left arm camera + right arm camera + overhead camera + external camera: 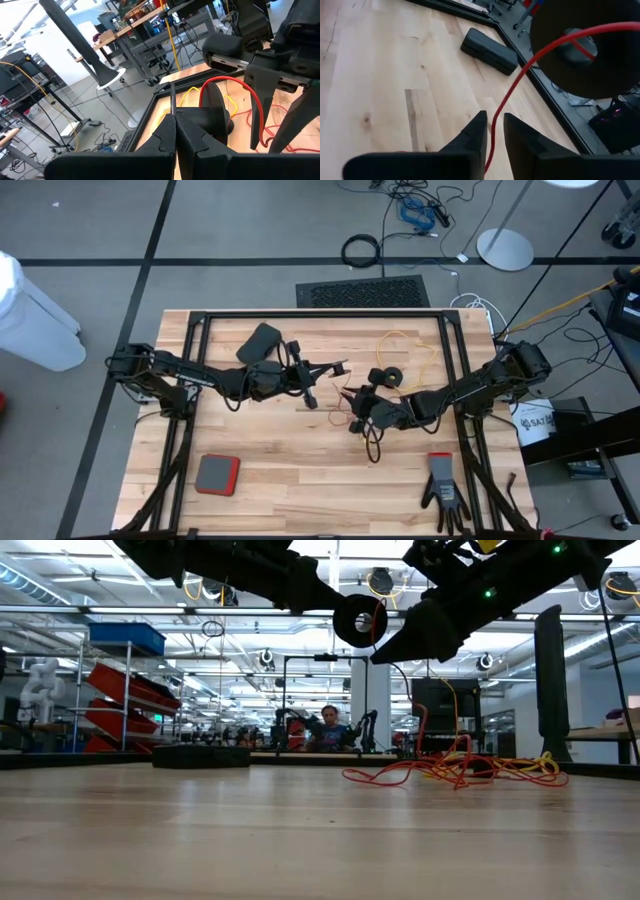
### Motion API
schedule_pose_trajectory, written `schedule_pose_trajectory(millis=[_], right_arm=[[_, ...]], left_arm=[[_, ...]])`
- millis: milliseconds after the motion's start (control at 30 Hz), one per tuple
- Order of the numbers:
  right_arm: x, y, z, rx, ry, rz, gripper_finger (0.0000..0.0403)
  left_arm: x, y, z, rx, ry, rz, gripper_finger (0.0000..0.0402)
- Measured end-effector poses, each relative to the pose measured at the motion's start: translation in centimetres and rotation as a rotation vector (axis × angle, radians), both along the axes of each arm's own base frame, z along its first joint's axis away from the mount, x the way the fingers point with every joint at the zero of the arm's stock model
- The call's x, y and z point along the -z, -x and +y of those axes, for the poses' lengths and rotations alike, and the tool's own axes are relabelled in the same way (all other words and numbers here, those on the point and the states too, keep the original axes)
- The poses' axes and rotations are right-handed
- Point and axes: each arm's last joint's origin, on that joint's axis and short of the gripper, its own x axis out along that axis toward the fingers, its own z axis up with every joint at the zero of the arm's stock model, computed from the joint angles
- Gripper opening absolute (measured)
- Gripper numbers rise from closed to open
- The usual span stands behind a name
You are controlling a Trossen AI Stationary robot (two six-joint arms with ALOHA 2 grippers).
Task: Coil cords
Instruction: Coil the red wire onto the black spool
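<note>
Between the right gripper's (491, 134) two dark fingers, which stand only a thin gap apart, runs the red cord (520, 75); they close on it just below the black reel (587, 47) it comes from. That reel (358, 620) hangs in the air above the table (280, 480), held at the tip of the left gripper (175, 131), whose fingers are pressed fully together on it. Farther back, loose red cord and a yellow cord (525, 768) lie tangled on the table's right side, near a second reel (391, 377).
</note>
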Motion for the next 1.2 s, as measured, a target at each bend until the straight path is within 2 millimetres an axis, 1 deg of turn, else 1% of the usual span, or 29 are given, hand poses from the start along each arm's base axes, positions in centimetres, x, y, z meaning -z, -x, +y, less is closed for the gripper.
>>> schedule_pose_trajectory(millis=[100,200,267,600,800,900,1067,1200], right_arm=[[0.0,0.0,0.0,0.0,-0.001,0.001,0.0036],[0.0,0.0,0.0,0.002,-0.001,0.0,0.001],[0.0,0.0,-0.1,0.004,-0.002,-0.005,0.0004],[-0.3,-0.2,-0.4,0.013,-0.003,-0.032,0.0001],[-1.6,-0.7,0.3,-0.042,0.059,-0.122,0.0],[-2.1,-0.9,0.5,-0.096,0.051,-0.161,0.0],[-2.7,-1.4,-0.5,-0.143,0.0,-0.236,0.0],[-3.6,-1.9,-1.1,-0.176,-0.03,-0.3,0.0]], left_arm=[[0.0,0.0,0.0,0.0,0.0,0.0,0.0],[0.0,0.0,0.0,0.0,0.0,0.0,0.0],[0.0,0.0,0.0,0.0,0.0,0.0,0.0],[0.0,0.0,0.0,0.0,0.0,-0.002,0.0],[0.0,0.0,0.0,0.0,0.0,-0.001,0.0],[0.0,0.0,0.0,0.0,0.001,-0.001,0.0],[0.0,0.0,0.0,-0.001,0.002,-0.002,0.0],[0.0,0.0,0.0,-0.001,0.019,-0.009,0.0]])
